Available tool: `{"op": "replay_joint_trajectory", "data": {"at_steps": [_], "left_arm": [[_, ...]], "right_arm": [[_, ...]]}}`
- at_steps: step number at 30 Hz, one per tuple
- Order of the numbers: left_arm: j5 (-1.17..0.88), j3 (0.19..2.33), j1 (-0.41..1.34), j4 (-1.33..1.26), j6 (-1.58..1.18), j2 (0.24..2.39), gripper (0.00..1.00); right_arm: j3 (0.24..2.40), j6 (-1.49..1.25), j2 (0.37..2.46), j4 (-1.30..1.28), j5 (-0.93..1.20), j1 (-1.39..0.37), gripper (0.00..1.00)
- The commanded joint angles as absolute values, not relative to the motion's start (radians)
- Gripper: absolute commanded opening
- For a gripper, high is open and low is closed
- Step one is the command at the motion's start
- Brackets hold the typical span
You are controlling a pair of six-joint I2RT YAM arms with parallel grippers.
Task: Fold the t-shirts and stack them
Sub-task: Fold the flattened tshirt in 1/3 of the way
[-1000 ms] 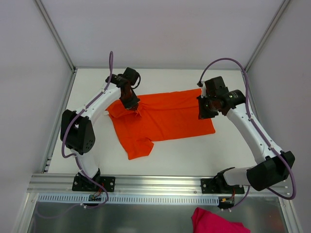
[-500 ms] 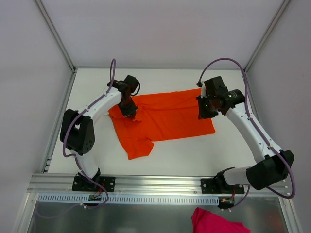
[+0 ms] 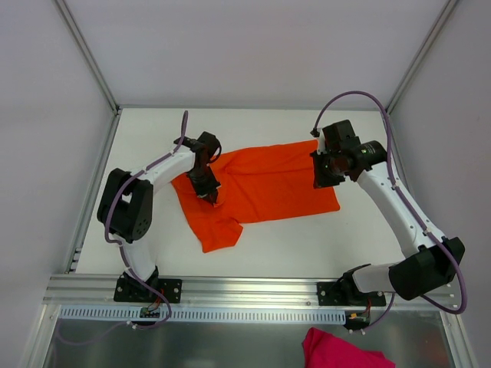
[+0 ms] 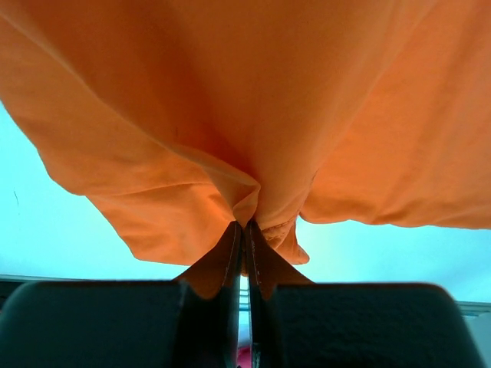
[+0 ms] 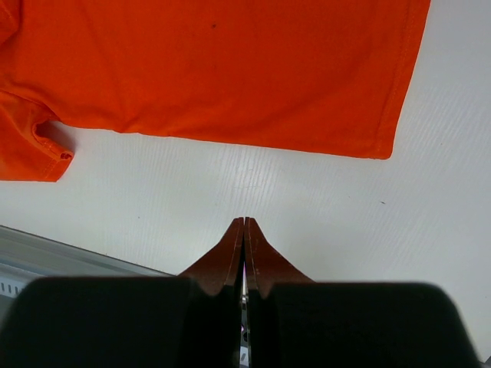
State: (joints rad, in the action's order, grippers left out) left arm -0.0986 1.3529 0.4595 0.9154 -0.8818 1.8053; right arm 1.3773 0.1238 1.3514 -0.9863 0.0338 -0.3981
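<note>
Orange cloth of the t-shirt [image 3: 268,180] lies spread on the table [image 3: 146,138], hem to the right. The left gripper [image 4: 244,226] pinches a lifted fold at its left end; best, I judge, to carry it low and evenly across the body. The right gripper [image 5: 244,222], pressed together on nothing, hovers just beside the hem.
</note>
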Motion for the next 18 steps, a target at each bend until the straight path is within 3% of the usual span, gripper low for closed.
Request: {"op": "replay_joint_trajectory", "data": {"at_steps": [1,3,5,8,9,11,18], "left_arm": [[-0.118,1.377,0.469,0.939,-0.842,1.835,0.0],[-0.097,1.407,0.469,0.959,-0.835,1.845,0.01],[-0.08,1.408,0.468,0.968,-0.827,1.85,0.1],[-0.035,1.411,0.463,0.973,-0.831,1.847,0.43],[-0.006,1.423,0.459,0.985,-0.839,1.844,0.74],[0.044,1.445,0.457,0.997,-0.847,1.835,0.99],[0.248,1.56,0.442,0.951,-0.833,1.766,0.99]], "right_arm": [[1.424,0.129,1.344,-1.005,0.038,-0.406,0.01],[1.422,0.126,1.341,-1.008,0.038,-0.406,0.01],[1.422,0.126,1.333,-1.012,0.038,-0.407,0.01],[1.419,0.127,1.324,-1.012,0.032,-0.405,0.01],[1.416,0.126,1.322,-1.014,0.032,-0.405,0.01],[1.41,0.127,1.318,-1.015,0.032,-0.407,0.01],[1.381,0.123,1.309,-1.002,0.038,-0.405,0.01]]}}
